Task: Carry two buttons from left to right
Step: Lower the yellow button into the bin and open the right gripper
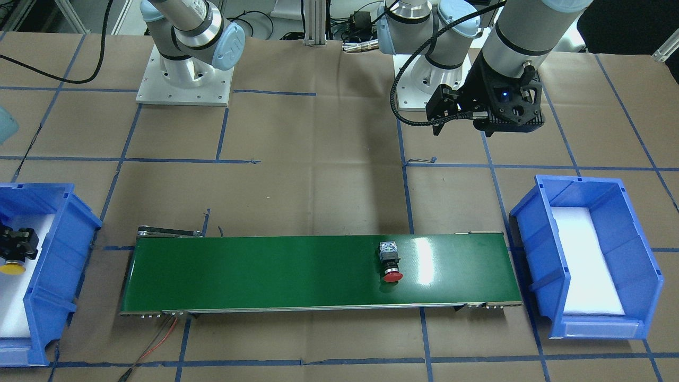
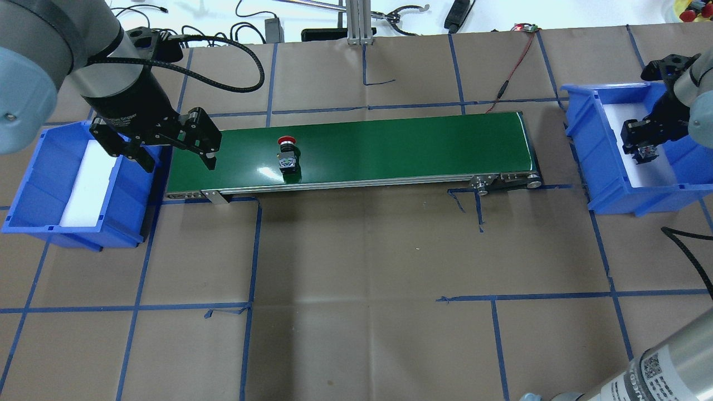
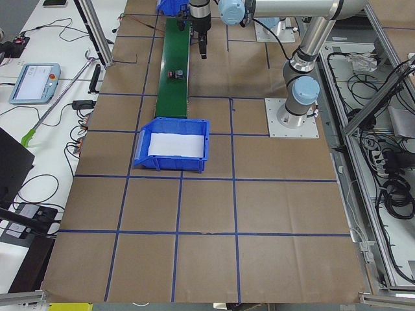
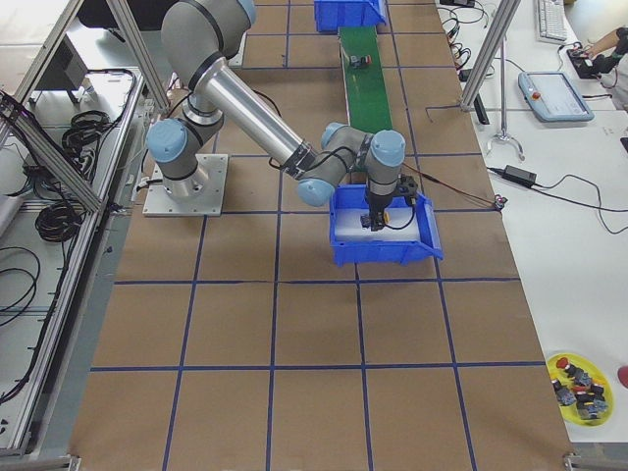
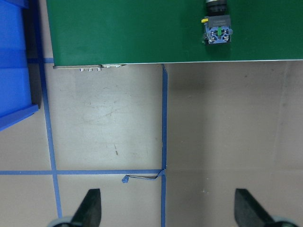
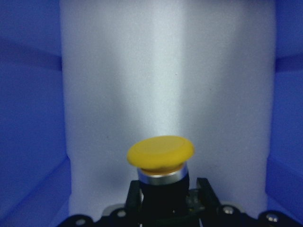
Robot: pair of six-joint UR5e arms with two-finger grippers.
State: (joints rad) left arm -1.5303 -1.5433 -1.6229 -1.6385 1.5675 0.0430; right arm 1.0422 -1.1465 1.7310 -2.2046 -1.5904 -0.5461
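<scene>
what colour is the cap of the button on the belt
Red; the cap shows best in the front-facing view.

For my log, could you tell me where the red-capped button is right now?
In the overhead view, the red-capped button lies on the green belt, toward its left end.

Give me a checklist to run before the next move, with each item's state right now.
1. Right claw shut on yellow button: ok.
2. Right claw inside right bin: ok.
3. Yellow button resting on the bin floor: cannot tell.
4. Left claw open and empty: ok.
5. Red button on belt: ok, lying on its side.
6. Red button at the belt's right end: not ok, it is in the belt's left half.
</scene>
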